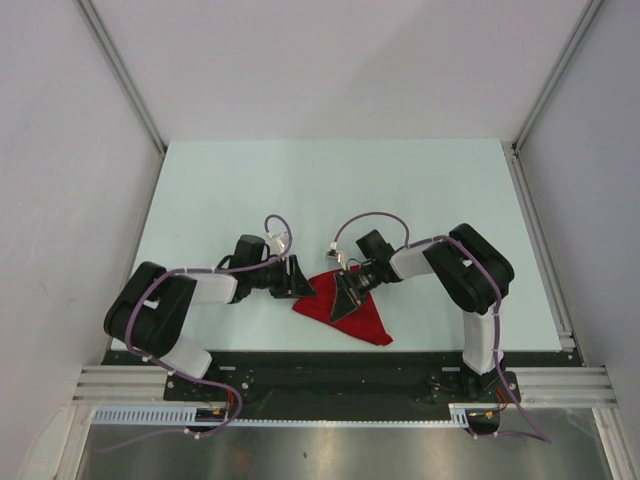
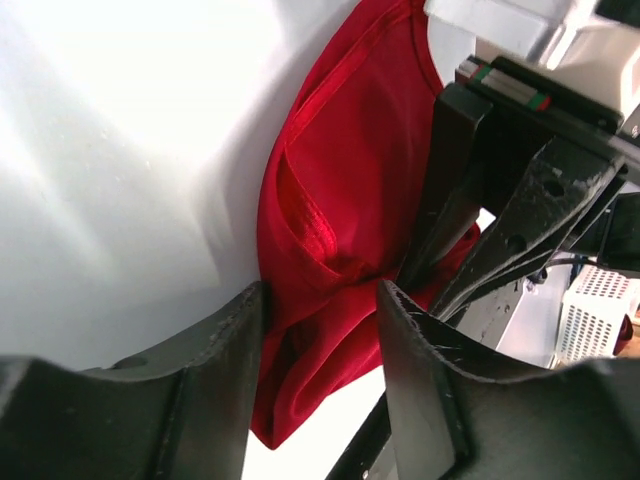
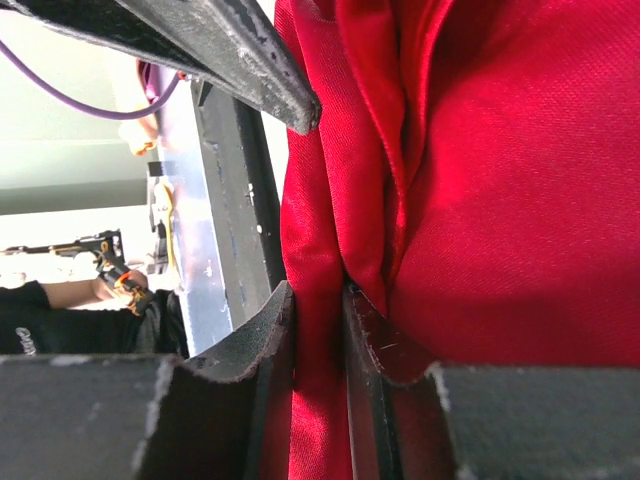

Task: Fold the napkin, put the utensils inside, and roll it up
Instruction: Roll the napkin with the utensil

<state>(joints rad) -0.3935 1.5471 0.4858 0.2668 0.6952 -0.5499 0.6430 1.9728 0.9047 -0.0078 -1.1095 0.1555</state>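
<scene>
On your table (image 1: 420, 200), the napkin (image 1: 365, 322) lies bunched near the front edge, between the arms. Your right gripper (image 3: 318, 295) pinches a thin fold of it. Your left gripper (image 2: 320, 300) straddles a thicker bunch at its left edge.

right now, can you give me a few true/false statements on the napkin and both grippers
1. The right gripper is shut on a fold of the red napkin. True.
2. Orange utensils lie on top of the napkin. False: no utensils show in any view.
3. The napkin sits on the table near the arms' edge, with a gripper at each side. True.
4. The napkin is spread out flat as a neat square. False: it is bunched and creased into an uneven shape.
5. The left gripper hangs well away from the napkin. False: its fingers stand on either side of bunched cloth.
</scene>
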